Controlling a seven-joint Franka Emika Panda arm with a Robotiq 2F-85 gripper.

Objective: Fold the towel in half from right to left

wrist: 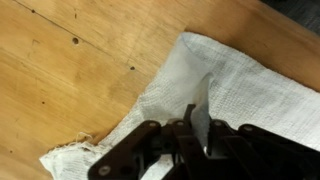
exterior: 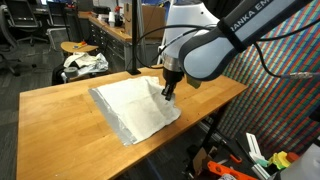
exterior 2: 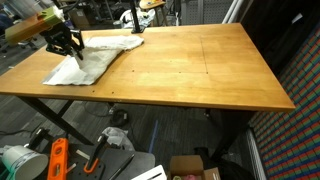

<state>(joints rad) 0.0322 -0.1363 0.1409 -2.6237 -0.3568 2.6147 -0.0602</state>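
A white towel lies on the wooden table, also seen in an exterior view and the wrist view. My gripper is at the towel's edge, shut on a pinched-up fold of cloth. In an exterior view the gripper sits over the towel's far left part. The pinched fold stands up between the fingers just above the table.
The table's edge lies close to the gripper. A stool with a bundle stands behind the table. Boxes and tools lie beside the table. Bare tabletop stretches away from the towel.
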